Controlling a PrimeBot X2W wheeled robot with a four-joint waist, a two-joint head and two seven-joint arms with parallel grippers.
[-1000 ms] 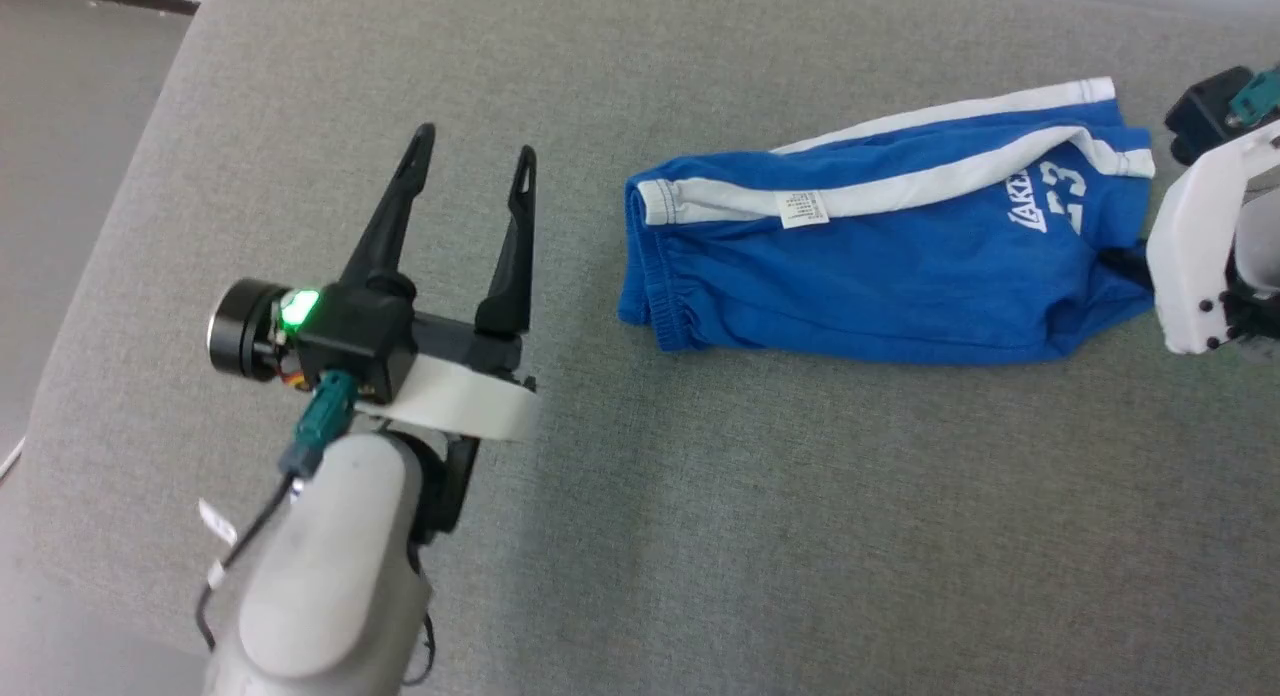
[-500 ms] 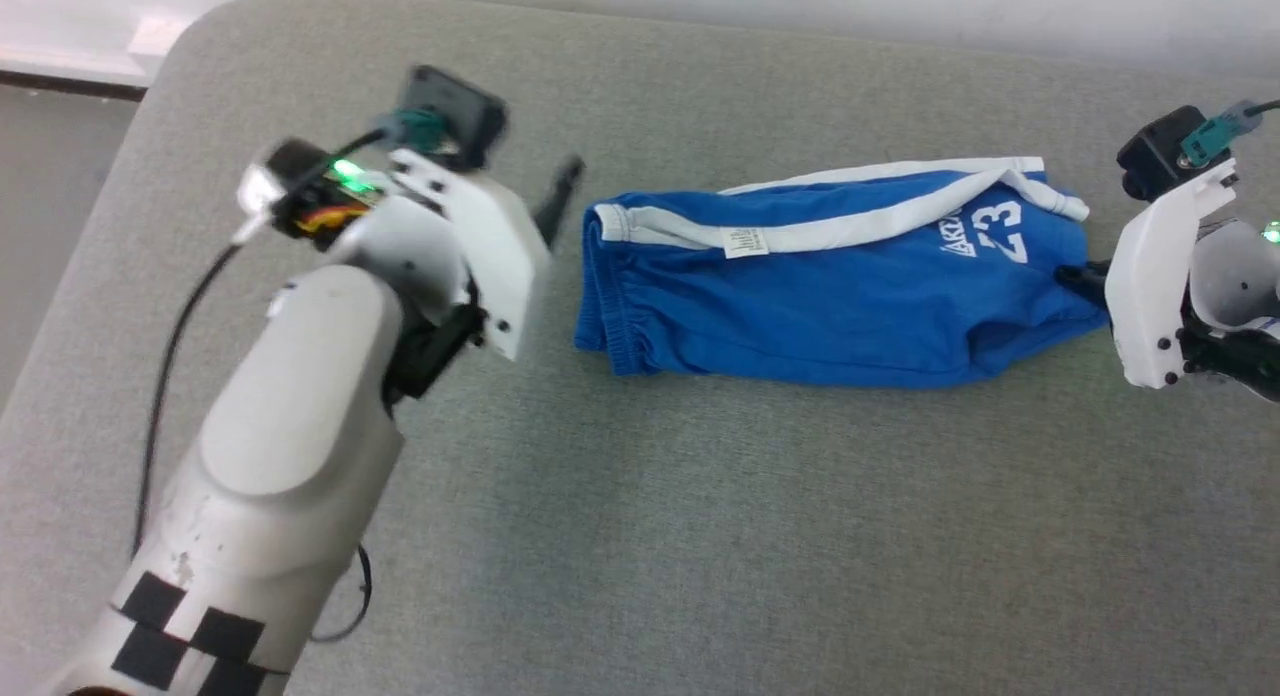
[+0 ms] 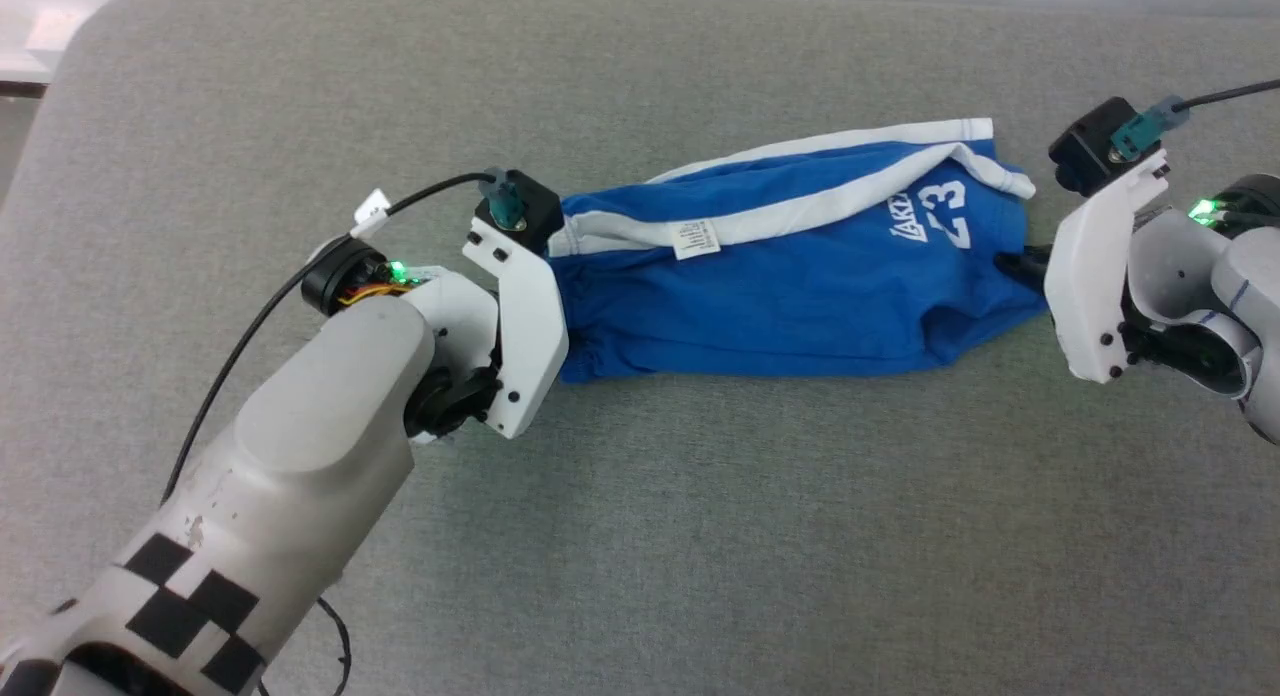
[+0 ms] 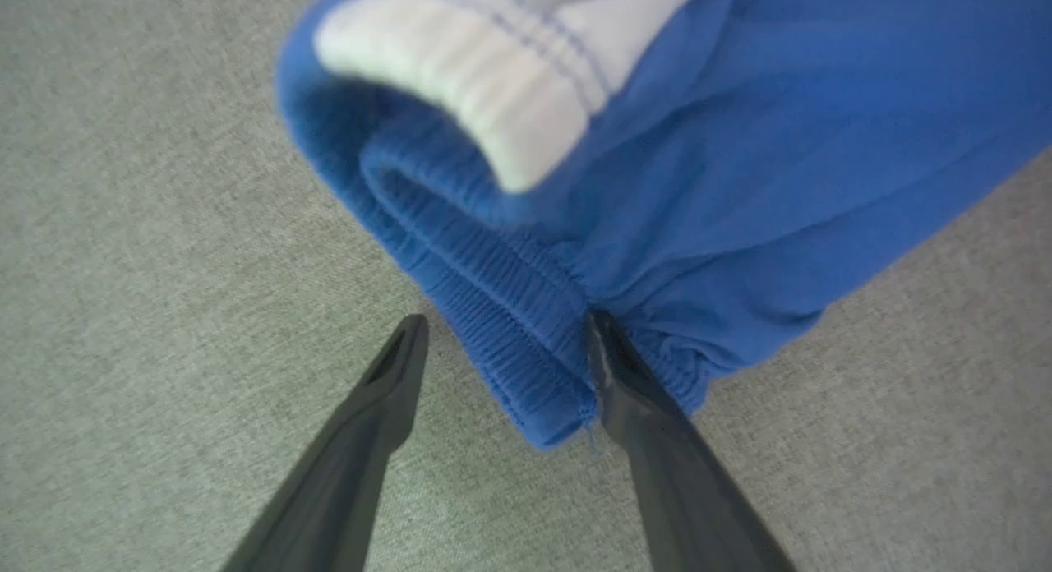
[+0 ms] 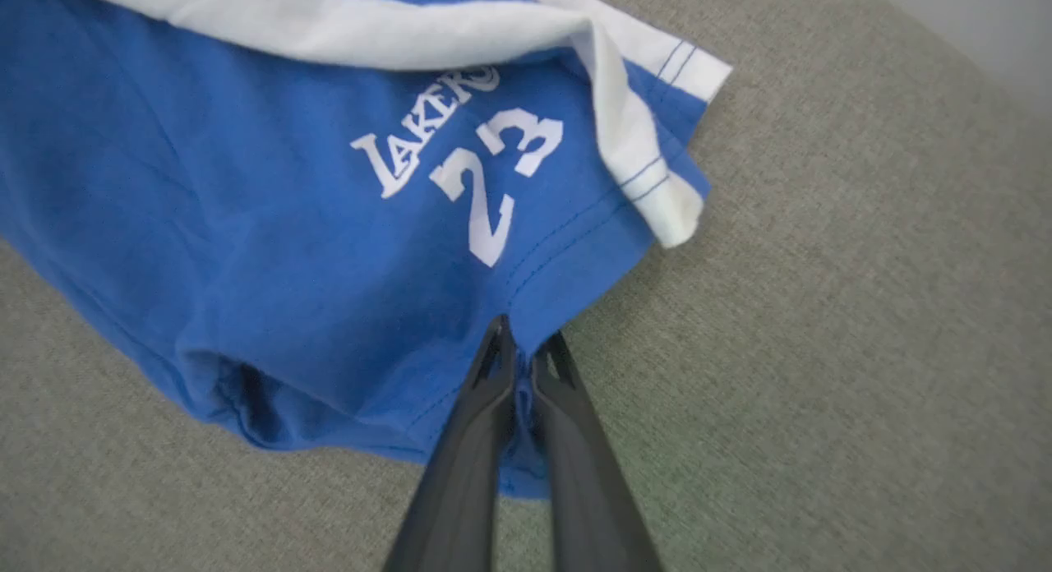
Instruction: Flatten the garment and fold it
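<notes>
The royal blue shorts (image 3: 780,296) lie stretched left to right on the grey cloth surface, with the white stripe, the small tag (image 3: 690,241) and the "Lakers 23" print (image 3: 940,211) facing up. My left gripper (image 4: 501,334) is open and straddles the gathered waistband (image 4: 493,309); its right finger presses into the blue cloth. In the head view its white wrist bracket (image 3: 525,316) hides the fingers at the waistband end. My right gripper (image 5: 519,350) is shut on the leg hem of the shorts (image 5: 246,186), at their right end (image 3: 1015,268).
The grey padded surface (image 3: 700,536) stretches wide in front of the shorts. Its rounded far-left corner (image 3: 70,36) drops off to a pale floor. The left arm's cable (image 3: 250,326) loops over the surface beside the wrist.
The head camera has shifted. My left arm swung in from the open surface at the left to the waistband, fingers now around it. The right gripper has closed on the hem.
</notes>
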